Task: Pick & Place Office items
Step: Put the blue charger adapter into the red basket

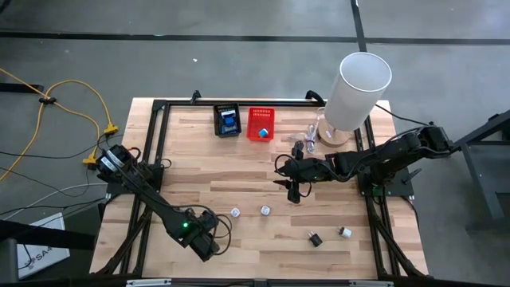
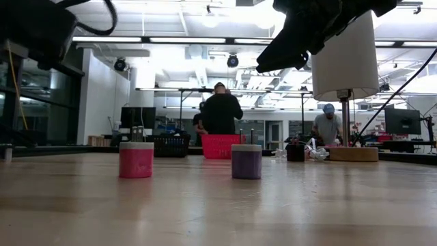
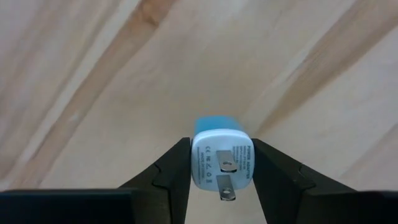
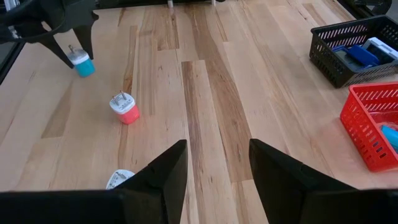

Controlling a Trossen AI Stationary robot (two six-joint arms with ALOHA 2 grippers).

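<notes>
Office items here are mostly small plug adapters scattered on the wooden table (image 1: 263, 151), and the step in hand is a pick: the left gripper (image 3: 221, 171), near the table's front edge on the left, has its fingers pressed against both sides of a blue-bodied white adapter (image 3: 222, 160). Next it likely needs carriage to the red basket (image 1: 260, 123) or black basket (image 1: 227, 120). The right gripper (image 4: 217, 168) hovers mid-table, fingers apart, empty.
</notes>
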